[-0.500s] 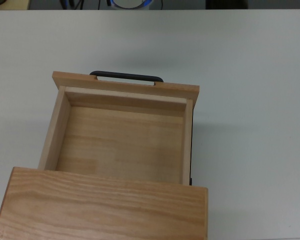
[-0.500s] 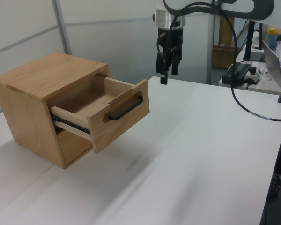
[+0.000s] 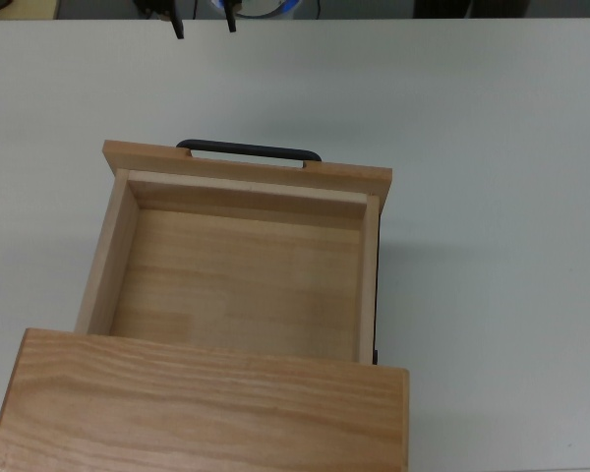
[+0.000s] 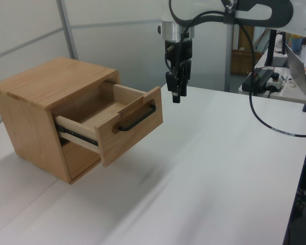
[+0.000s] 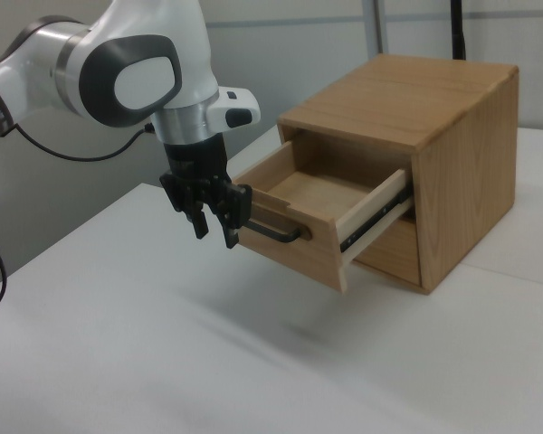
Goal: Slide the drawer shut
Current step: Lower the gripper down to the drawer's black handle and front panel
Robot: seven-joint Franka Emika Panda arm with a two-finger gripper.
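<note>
Compared with half a second ago, the gripper has dropped lower and moved toward the drawer, and its fingers now show at the top edge of the top view. The fingers stand apart, empty, hanging above the tabletop just in front of the black bar handle, not touching it. The drawer sits pulled out of the wooden cabinet, unmoved, front panel facing the fingers; its handle runs crosswise to the slide direction.
</note>
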